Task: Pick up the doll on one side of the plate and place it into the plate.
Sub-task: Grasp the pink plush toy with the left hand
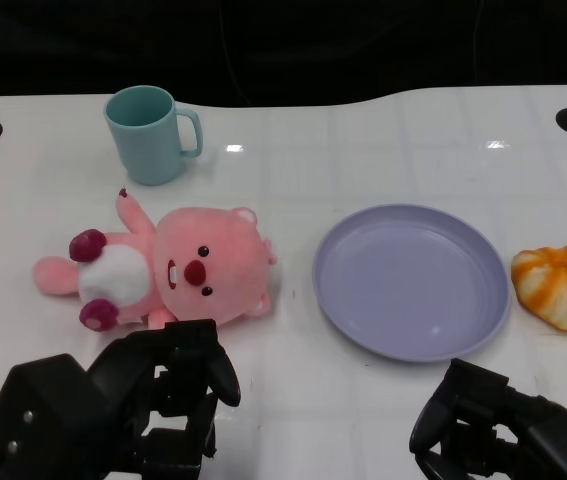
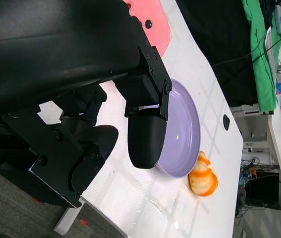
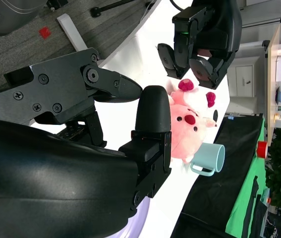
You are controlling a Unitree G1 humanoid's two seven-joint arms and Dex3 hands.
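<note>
Nearest to us, we are seeing the left robot hand [image 1: 168,385] hovering low over the white bench [image 1: 293,400], fingers nearly closed and holding nothing, just short of the doll. The right robot hand [image 1: 473,410] is hanging at the near right edge, also holding nothing, its fingers nearly closed.

Just beyond the left robot hand, a pink plush beaver doll [image 1: 178,265] is lying on its back, white belly and magenta paws up, its head pointing toward the plate. To its right, close but not touching, we are finding a lavender plate [image 1: 363,300] holding nothing. An orange-and-white pumpkin-shaped toy [image 1: 560,287] is sitting just beside the plate's right rim. Farthest back, a teal mug [image 1: 151,133] is standing upright behind the doll.
</note>
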